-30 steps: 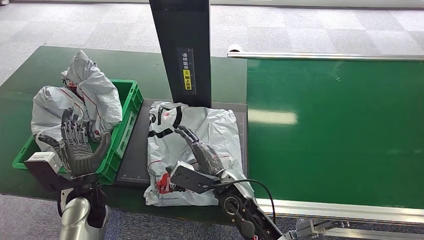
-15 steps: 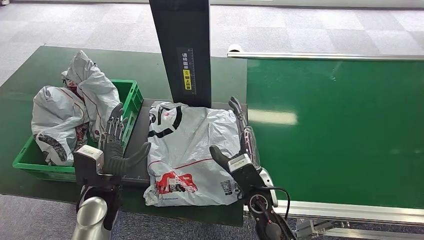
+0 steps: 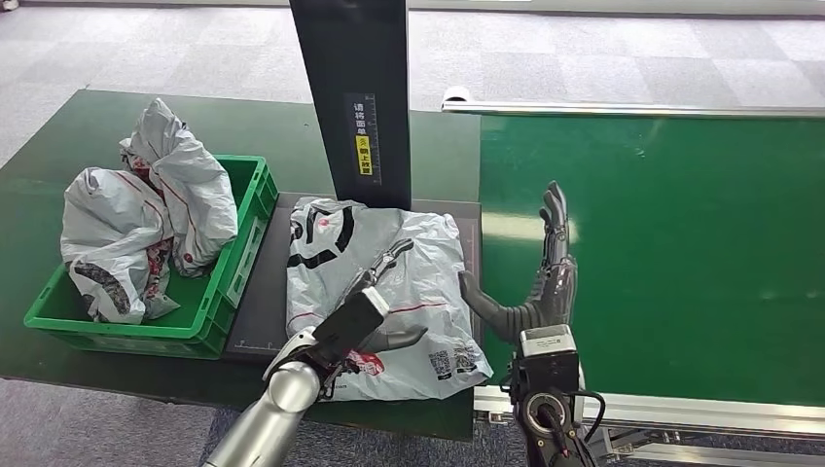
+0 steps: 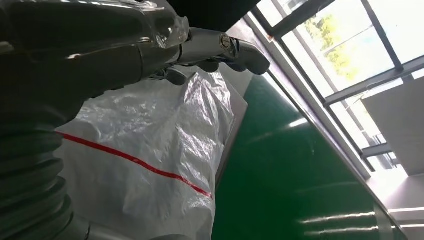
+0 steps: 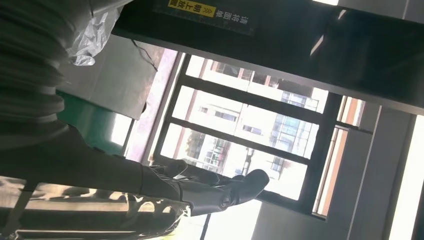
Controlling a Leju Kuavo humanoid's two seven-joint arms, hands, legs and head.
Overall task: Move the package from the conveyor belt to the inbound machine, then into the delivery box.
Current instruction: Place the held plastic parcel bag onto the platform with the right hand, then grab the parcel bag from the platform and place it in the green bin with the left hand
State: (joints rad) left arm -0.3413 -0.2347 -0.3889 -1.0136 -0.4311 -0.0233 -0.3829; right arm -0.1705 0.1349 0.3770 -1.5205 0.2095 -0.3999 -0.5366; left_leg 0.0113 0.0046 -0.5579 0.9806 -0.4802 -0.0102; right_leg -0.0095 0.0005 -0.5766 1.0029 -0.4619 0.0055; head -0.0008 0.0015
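The package (image 3: 336, 243), a white plastic bag with black and red print, lies flat on the dark plate (image 3: 258, 302) of the inbound machine, under its black post (image 3: 355, 97). My left hand (image 3: 375, 309) reaches over the package's near half with fingers stretched out and thumb apart, holding nothing. In the left wrist view its fingers (image 4: 220, 47) hover over the crinkled bag (image 4: 150, 135). My right hand (image 3: 543, 282) stands upright and open beside the package's right edge, fingers pointing up, over the green conveyor belt (image 3: 662, 253). The right wrist view shows the same spread fingers (image 5: 210, 192).
The green delivery box (image 3: 248, 209) stands left of the plate with two crumpled white packages (image 3: 146, 209) piled in it. The post carries a yellow label (image 3: 365, 151). The belt's metal rail (image 3: 681, 409) runs along the near right edge.
My left hand swung from beside the green box across to above the package. My right hand came off the package, moved right and rose upright over the belt's edge.
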